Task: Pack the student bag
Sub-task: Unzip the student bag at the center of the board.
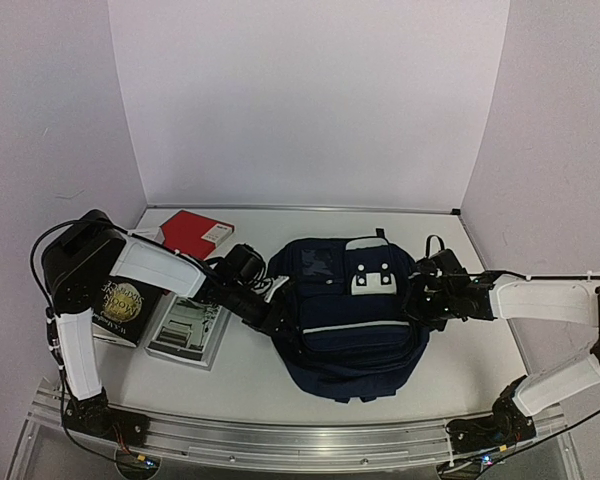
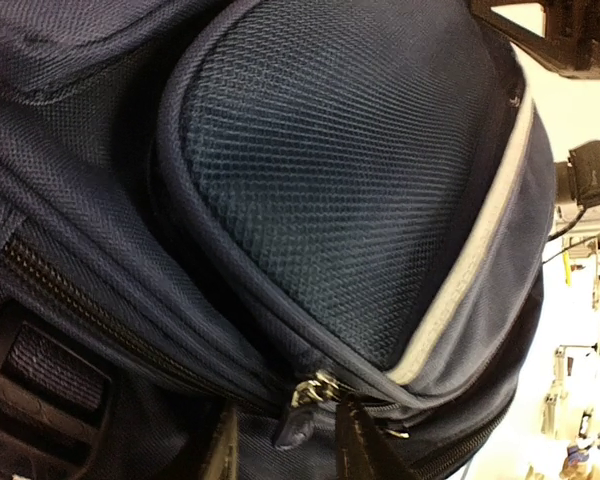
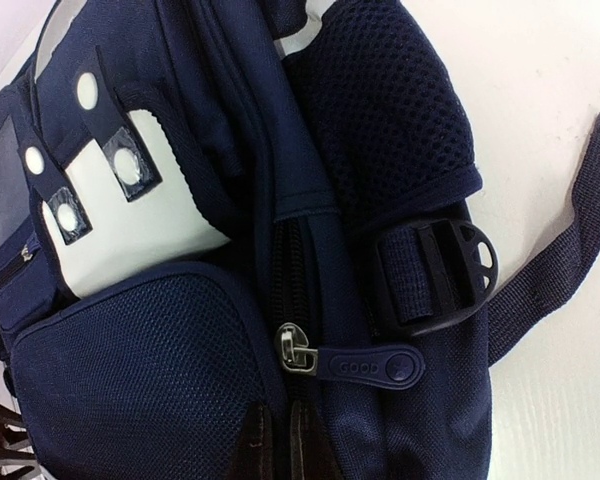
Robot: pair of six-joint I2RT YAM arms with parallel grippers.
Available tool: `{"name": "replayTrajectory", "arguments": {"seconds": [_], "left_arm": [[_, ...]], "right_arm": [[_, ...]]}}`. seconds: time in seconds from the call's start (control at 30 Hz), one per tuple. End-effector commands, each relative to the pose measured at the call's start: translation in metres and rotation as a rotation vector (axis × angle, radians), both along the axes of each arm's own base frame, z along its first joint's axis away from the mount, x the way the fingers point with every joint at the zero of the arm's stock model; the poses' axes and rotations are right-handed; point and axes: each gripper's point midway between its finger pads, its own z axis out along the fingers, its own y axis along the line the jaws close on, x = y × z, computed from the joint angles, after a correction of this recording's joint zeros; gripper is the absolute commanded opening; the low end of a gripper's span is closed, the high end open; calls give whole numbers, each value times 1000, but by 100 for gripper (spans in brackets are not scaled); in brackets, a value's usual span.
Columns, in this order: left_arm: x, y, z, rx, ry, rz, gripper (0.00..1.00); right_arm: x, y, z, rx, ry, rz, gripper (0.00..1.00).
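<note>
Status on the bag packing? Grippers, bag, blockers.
Left gripper open, straddling a zipper pull; right gripper shut at side zipper. Backpack looks closed, books outside left of it. No blockers seen.

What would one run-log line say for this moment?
student bag: lying on table | left gripper: open around zipper pull | right gripper: shut, at bag's other side | books: on table, left of bag
</note>
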Motion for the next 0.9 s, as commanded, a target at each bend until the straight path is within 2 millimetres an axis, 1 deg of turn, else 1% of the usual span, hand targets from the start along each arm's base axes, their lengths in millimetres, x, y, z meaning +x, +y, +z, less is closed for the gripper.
{"name": "replayTrajectory", "arguments": {"seconds": [0.0,0.1,0.2,0.4,0.5,0.67,0.87], "left_arm": [[0,-13,0,3,-30,-25,22],[-2,-10,3,9,-36,-22,10],[-9,-7,8,17,-35,-30,1],[-32,-13,19,42,-42,-79,0],[-43,-16,23,68,-61,-109,0],[-60,-23,39,67,-70,-162,0],[-82,-36,47,87,-75,-241,0]], "right_arm": [[17,-6,25,23,-108,-74,0],[17,-9,26,23,-116,-93,0],[19,-14,31,30,-137,-135,0],[28,-28,50,25,-212,-238,0],[32,-33,55,16,-234,-277,0],[35,-39,56,9,-249,-329,0],[34,-43,52,34,-260,-379,0]]}}
